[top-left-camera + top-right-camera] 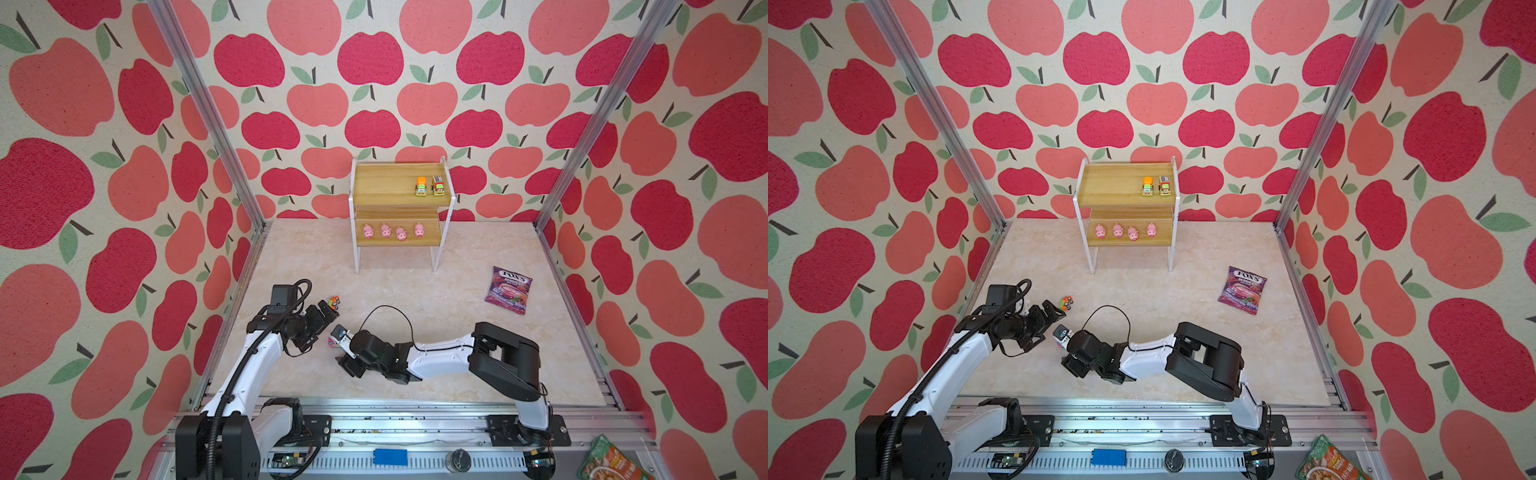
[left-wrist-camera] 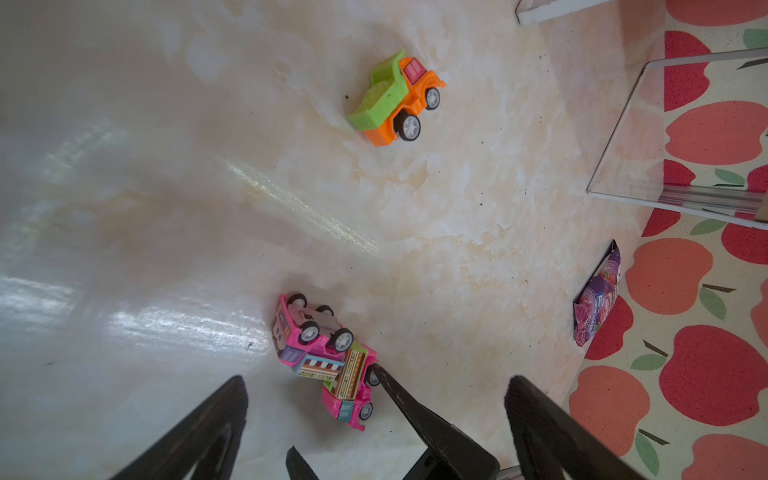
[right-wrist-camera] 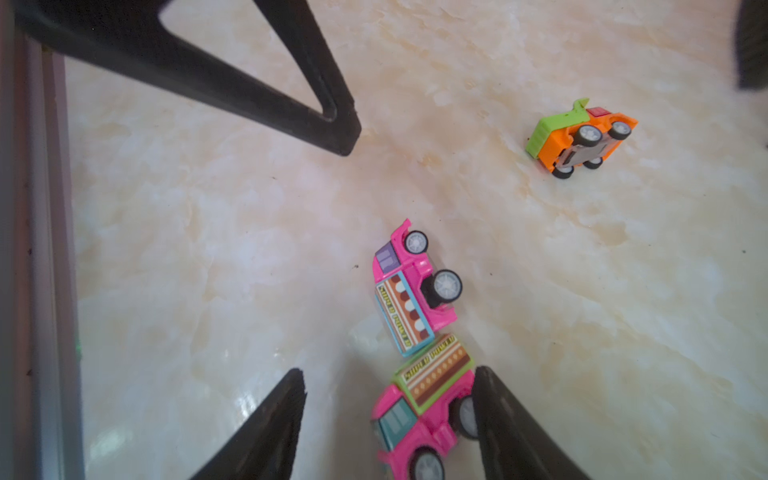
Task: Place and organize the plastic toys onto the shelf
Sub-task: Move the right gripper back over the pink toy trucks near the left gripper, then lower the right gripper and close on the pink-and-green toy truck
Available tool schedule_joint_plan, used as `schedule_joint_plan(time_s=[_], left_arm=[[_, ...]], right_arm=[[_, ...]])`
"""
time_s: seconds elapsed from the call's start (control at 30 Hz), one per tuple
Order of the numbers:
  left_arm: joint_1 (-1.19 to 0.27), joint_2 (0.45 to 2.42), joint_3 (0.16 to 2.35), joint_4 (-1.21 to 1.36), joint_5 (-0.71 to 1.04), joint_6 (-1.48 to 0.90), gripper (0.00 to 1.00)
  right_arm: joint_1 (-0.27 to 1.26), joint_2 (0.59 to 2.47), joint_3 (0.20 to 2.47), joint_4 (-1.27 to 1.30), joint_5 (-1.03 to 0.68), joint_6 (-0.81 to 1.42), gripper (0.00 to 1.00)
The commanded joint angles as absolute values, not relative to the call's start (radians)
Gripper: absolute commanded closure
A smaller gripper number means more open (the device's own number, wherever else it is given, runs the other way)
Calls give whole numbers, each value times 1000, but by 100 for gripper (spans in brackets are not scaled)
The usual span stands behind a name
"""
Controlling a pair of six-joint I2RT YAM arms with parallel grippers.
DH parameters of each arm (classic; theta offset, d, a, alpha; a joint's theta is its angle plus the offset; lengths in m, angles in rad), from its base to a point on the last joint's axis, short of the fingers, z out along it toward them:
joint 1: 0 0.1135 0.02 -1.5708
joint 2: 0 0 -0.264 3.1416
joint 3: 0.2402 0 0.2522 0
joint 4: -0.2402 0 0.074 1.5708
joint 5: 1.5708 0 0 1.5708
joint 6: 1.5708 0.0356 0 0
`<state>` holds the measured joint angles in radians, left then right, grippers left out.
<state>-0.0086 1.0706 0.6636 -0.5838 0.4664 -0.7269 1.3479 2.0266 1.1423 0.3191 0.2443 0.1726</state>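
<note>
Stock check, truck stage of the toy sort. At the back, far beyond both sets of jaws, the shelf (image 1: 386, 183) carries two trucks (image 1: 422, 187) on its top board and a row of four pigs (image 1: 386, 230) on its lower board. Three trucks remain on the table (image 1: 415, 291). The right gripper (image 3: 390, 374) has its jaws part-spread astride the near pink truck (image 3: 419, 411). One finger (image 3: 511, 415) rests against a wheel and the opposite finger (image 3: 266, 424) stands clear of the other flank, so nothing is clamped yet. The far pink truck (image 3: 411, 291) lies tipped over just past the right fingertips, touching the near one box to box. The orange truck (image 3: 577, 137) lies on its side, well ahead of the right jaws and off toward the wheel-side finger. The left gripper (image 2: 376, 378) has its jaws wide and holds nothing; the orange truck lies ahead of its tips, not between them. The candy bag (image 1: 508, 289) lies well apart from both grippers and is not part of the sort. The step in hand appears to be the grasp of the near pink truck. The next move calls for bringing the free finger in squarely, lifting without dragging the touching neighbour, then setting the truck on its wheels on the table.
</note>
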Motion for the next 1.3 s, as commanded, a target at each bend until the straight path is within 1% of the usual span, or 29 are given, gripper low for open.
schedule_joint_plan(time_s=[0.0,0.2,0.47,0.6,0.73,0.77,0.83,0.97,1.13,1.27], left_arm=[[11,1046,641,-547,502,-748,1],[37,1034,624,-513,537,-759,2],[47,1045,620,-468,572,-769,3],[48,1045,621,-453,580,-773,3],[48,1047,625,-437,585,-775,3],[48,1048,627,-437,582,-774,3],[46,1048,630,-437,574,-770,4],[44,1056,629,-421,569,-768,4],[35,1066,626,-418,552,-759,4],[23,1068,621,-419,527,-751,4]], right_arm=[[1347,2080,1159,248,268,238,41],[1329,2067,1148,253,276,289,62],[1288,1987,1048,361,215,405,73],[1244,1941,977,444,155,501,75],[1213,1894,910,512,109,590,74],[1177,1887,896,520,102,617,73],[1153,1877,869,544,81,667,72],[1101,1883,783,674,43,776,72],[1068,1878,709,746,49,802,72],[1063,1844,665,751,80,755,67]])
